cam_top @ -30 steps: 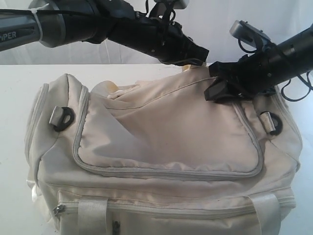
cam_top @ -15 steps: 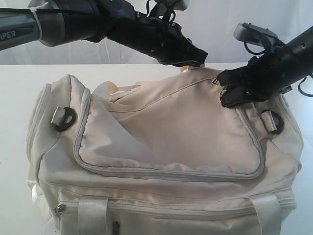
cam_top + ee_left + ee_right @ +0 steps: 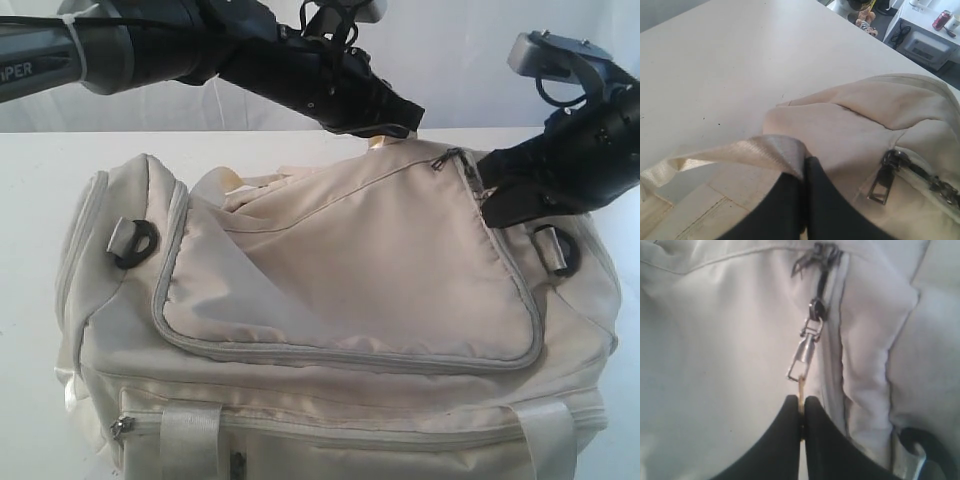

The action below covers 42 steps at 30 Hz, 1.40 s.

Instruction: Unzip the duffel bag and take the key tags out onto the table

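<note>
table (image 3: 30,170): white, wide; bag takes up most of the near part.
duffel bag (image 3: 350,270): cream, lies w/ its length left-right, big top flap facing up.
zip track (image 3: 512,275): grey; runs from far-right corner of flap toward near along the right edge, then turns left along the near edge. Looks closed there, so unzipping is judged barely begun.
strap (image 3: 740,150): white webbing at far top of bag, drawn up off the fabric.
L gripper (image 3: 805,165): clenched on the strap, at far-mid of bag; judged to be steadying it.
R gripper (image 3: 801,402): clamped on a thin tan tab (image 3: 800,387) hanging off the pull, at the far-right corner.
slider (image 3: 816,307): sits at the far end of the track; the metal pull (image 3: 802,362) stretches in line from it to the R fingertips.
key tags: not in view; prob. inside the bag.
key relation: track's long axis leads from the slider toward near, past the R gripper, so the pull direction is toward near. R arm is nearer and has the tab.
risk: tab is thin and could slip out.
</note>
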Each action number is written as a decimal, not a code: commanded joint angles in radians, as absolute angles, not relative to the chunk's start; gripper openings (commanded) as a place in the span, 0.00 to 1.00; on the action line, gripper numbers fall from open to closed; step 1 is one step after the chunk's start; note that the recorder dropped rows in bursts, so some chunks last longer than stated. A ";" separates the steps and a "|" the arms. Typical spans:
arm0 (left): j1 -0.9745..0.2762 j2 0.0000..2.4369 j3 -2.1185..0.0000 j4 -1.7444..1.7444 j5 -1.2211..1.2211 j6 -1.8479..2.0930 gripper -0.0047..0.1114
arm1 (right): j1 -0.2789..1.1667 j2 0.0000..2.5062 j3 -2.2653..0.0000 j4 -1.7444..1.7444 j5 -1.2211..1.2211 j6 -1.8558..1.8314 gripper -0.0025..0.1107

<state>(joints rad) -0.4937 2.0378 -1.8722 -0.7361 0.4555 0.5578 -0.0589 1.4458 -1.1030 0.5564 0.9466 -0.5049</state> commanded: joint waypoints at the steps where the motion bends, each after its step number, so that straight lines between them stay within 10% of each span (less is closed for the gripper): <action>1: -0.501 2.012 -1.886 -0.770 0.444 0.530 0.04 | -0.061 1.407 -1.047 0.534 0.964 -0.491 0.02; 42: -0.501 2.014 -1.884 -0.674 0.335 0.463 0.04 | -0.059 0.746 -0.672 0.458 1.149 -0.313 0.02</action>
